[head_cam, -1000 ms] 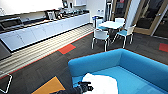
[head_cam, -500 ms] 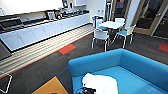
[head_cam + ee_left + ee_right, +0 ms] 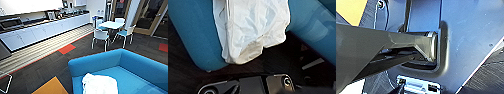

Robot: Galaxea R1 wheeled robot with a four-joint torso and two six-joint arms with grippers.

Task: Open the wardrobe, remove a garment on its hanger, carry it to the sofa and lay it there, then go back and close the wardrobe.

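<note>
The garment lies crumpled on the sofa seat, by the near arm, one edge drooping over the front — laid, as I judge it. What remains is returning to close the wardrobe; turn away gently, arms clear of the cloth. Whether either gripper is apart or together I cannot tell. No writing is legible.

White garment draped over the blue sofa edge, above dark floor.
</note>
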